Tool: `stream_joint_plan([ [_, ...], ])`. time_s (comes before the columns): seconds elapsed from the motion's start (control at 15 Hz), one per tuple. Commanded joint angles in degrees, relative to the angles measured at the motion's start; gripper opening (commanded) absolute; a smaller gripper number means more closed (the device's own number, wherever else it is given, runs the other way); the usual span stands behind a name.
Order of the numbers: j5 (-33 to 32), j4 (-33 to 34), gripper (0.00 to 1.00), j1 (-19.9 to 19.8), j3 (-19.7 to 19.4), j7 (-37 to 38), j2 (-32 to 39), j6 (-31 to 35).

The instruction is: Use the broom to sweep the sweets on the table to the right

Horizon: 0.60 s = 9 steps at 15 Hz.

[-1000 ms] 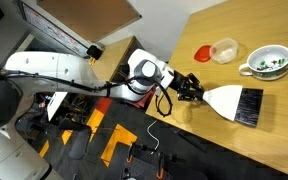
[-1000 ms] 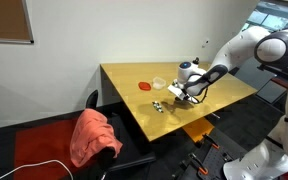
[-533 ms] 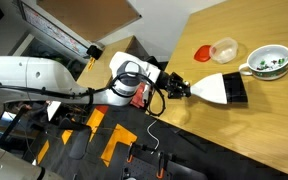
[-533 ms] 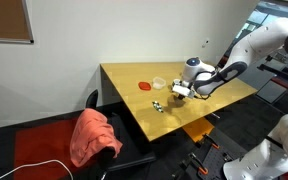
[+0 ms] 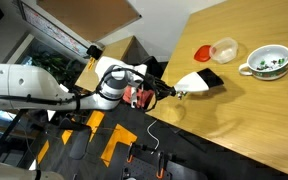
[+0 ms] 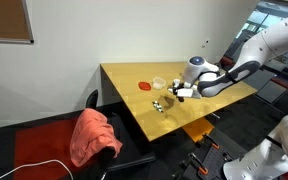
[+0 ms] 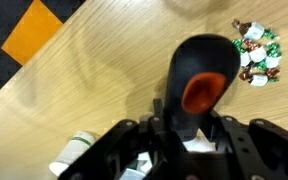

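Broom [image 5: 197, 80]: small flat hand brush, white fan body, black bristle edge, dark handle. It is held tilted low over table [image 5: 249, 120], which is light-brown wood w/ smooth top. Sweets [image 7: 256, 52]: tight cluster of tiny white-green pcs on tabletop, near broom, apart from it.

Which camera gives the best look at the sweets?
The wrist view: the sweets appear close up as a cluster of green-and-white pieces. In an exterior view they are only tiny specks; in the exterior view nearer the broom, I cannot make them out.
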Motion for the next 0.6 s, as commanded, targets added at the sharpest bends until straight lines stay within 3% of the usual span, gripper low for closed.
stream_joint_plan([
  [0.0,1.6,-4.2,0.12,-2.3,3.3,-11.5,-4.5,2.0],
  [0.07,2.3,-4.6,0.12,-2.3,3.7,-12.5,-4.8,1.6],
  [0.13,1.1,-2.0,0.37,-1.8,3.3,-8.2,-1.8,0.2],
  [0.47,1.4,-3.1,0.37,-2.0,3.9,-10.1,-2.7,0.3],
  [0.53,1.4,-3.2,0.12,-2.0,3.9,-10.1,-2.7,0.3],
])
